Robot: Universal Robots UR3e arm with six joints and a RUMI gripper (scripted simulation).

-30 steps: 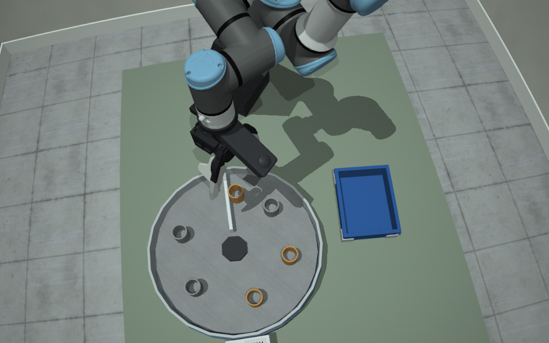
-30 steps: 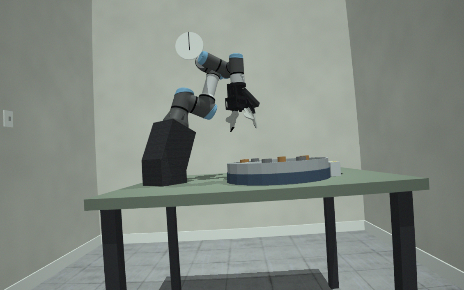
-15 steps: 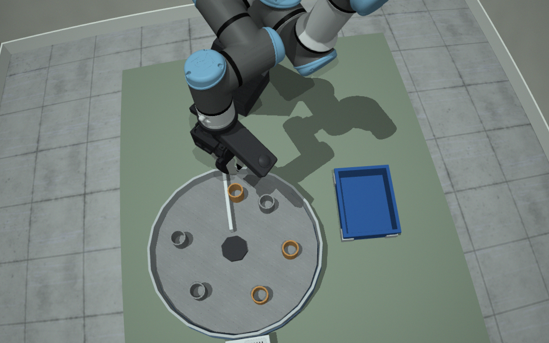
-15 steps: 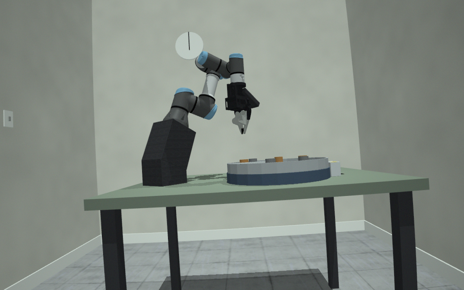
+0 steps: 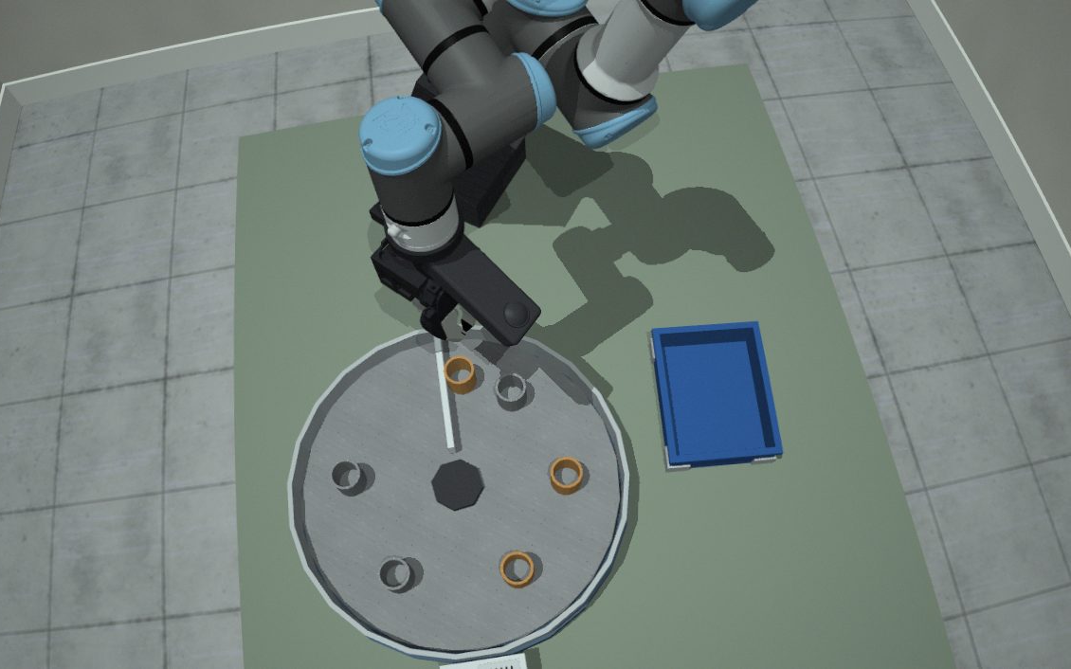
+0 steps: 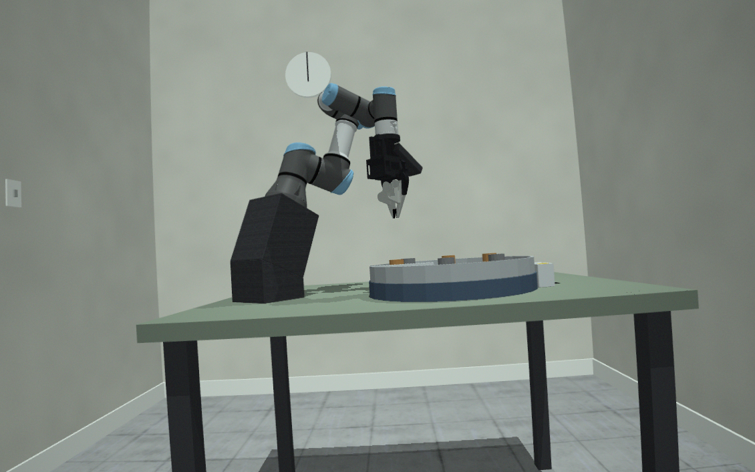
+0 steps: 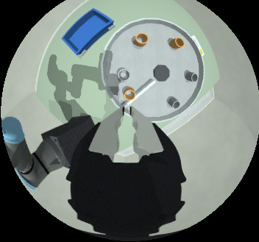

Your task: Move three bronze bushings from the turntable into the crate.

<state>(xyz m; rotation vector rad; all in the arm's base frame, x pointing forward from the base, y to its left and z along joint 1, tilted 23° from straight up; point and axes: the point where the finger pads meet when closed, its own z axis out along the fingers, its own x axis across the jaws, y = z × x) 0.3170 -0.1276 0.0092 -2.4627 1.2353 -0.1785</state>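
My gripper [image 5: 452,329] [image 6: 394,216] [image 7: 126,107] is shut with nothing between its fingertips, high above the turntable's edge nearest the arm base. The round turntable [image 5: 457,619] [image 6: 451,273] holds three bronze and three grey bushings. One bronze bushing [image 5: 461,388] [image 7: 129,98] stands beside the white bar, close to the gripper in the wrist view. Another bronze bushing [image 5: 566,490] [image 7: 142,45] is on the crate side; the third [image 5: 517,582] [image 7: 174,44] is farther from the arm. One grey bushing [image 5: 511,404] stands between two bronze ones. The blue crate [image 5: 710,398] [image 7: 87,29] is empty.
A white bar [image 5: 444,398] [image 7: 141,91] runs from the turntable rim towards the dark hub [image 5: 457,484] [image 7: 161,73]. Two more grey bushings are on the side away from the crate. A raised rim surrounds the turntable. A white box [image 6: 544,275] adjoins its far side.
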